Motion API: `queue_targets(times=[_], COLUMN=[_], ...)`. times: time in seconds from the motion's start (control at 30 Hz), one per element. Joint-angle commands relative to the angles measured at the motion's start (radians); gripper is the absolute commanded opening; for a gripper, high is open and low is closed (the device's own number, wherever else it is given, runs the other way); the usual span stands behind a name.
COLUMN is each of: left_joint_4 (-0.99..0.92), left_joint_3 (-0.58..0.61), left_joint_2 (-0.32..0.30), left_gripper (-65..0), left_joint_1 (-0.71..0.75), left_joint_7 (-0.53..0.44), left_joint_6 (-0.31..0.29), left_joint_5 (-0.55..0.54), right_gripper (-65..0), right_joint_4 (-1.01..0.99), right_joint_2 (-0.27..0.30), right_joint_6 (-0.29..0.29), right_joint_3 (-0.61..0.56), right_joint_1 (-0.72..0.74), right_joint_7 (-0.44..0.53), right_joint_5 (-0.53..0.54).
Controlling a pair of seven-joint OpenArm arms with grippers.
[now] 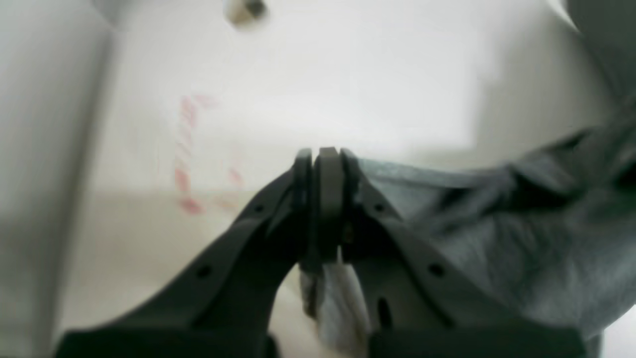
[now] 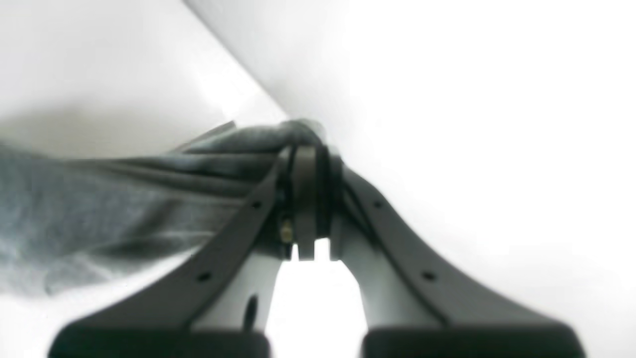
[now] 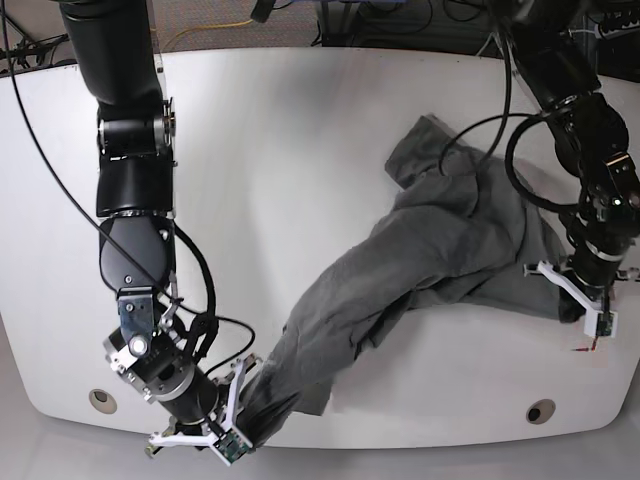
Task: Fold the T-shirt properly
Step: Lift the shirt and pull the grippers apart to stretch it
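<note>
The grey T-shirt (image 3: 440, 250) lies rumpled and stretched diagonally across the white table (image 3: 300, 150), one sleeve pointing to the far side. My left gripper (image 3: 568, 298) at the right edge is shut on the T-shirt's fabric. In the left wrist view the left gripper (image 1: 323, 155) pinches cloth, and the T-shirt (image 1: 521, 238) trails off to the right. My right gripper (image 3: 250, 412) at the front edge is shut on the T-shirt's other end. In the right wrist view the right gripper (image 2: 308, 154) holds bunched cloth, and the T-shirt (image 2: 99, 199) runs left.
Two round holes (image 3: 98, 398) (image 3: 541, 411) sit near the table's front edge. Black cables (image 3: 500, 130) loop over the shirt by the left arm. A faint red-striped mark (image 1: 185, 149) shows on the surface in the left wrist view. Both grippers are close to table edges.
</note>
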Motion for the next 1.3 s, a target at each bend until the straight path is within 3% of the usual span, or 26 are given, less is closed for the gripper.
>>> queue_targets(times=[0.0, 0.17, 0.33, 0.5, 0.67, 0.93, 1.07, 1.27], left_joint_4=[0.021, 0.017, 0.018, -0.029, -0.056, -0.128, -0.155, -0.095], left_joint_3=[-0.001, -0.020, -0.064, -0.089, -0.093, -0.159, -0.184, -0.189], left_joint_2=[-0.014, -0.048, -0.072, -0.114, -0.147, -0.183, -0.201, -0.203], left_gripper=[-65.0, -65.0, -65.0, -65.0, -65.0, -65.0, -65.0, -65.0], left_joint_1=[-0.050, -0.165, -0.280, -0.404, -0.449, -0.452, -0.444, -0.371], left_joint_7=[-0.008, -0.002, 0.070, 0.115, 0.115, 0.113, 0.113, 0.133], left_joint_6=[-0.005, -0.005, -0.011, -0.074, -0.082, -0.083, -0.088, -0.158], left_joint_5=[-0.011, -0.011, -0.011, -0.010, -0.010, -0.011, -0.011, -0.010], right_gripper=[-65.0, -65.0, -65.0, -65.0, -65.0, -65.0, -65.0, -65.0], right_joint_4=[0.004, -0.066, -0.104, -0.142, -0.144, -0.144, -0.144, -0.036], right_joint_2=[0.019, 0.053, 0.097, 0.129, 0.160, 0.168, 0.174, 0.165], right_joint_6=[-0.011, -0.011, -0.011, -0.011, -0.011, -0.011, 0.038, 0.052], right_joint_3=[0.005, 0.005, 0.005, 0.005, 0.006, 0.126, 0.171, 0.263], right_joint_1=[0.070, 0.174, 0.249, 0.318, 0.328, 0.252, 0.196, 0.058], right_joint_7=[0.029, 0.031, 0.031, 0.031, 0.028, 0.028, 0.028, -0.020], right_joint_5=[0.005, 0.005, 0.007, 0.007, 0.007, 0.007, 0.002, 0.005])
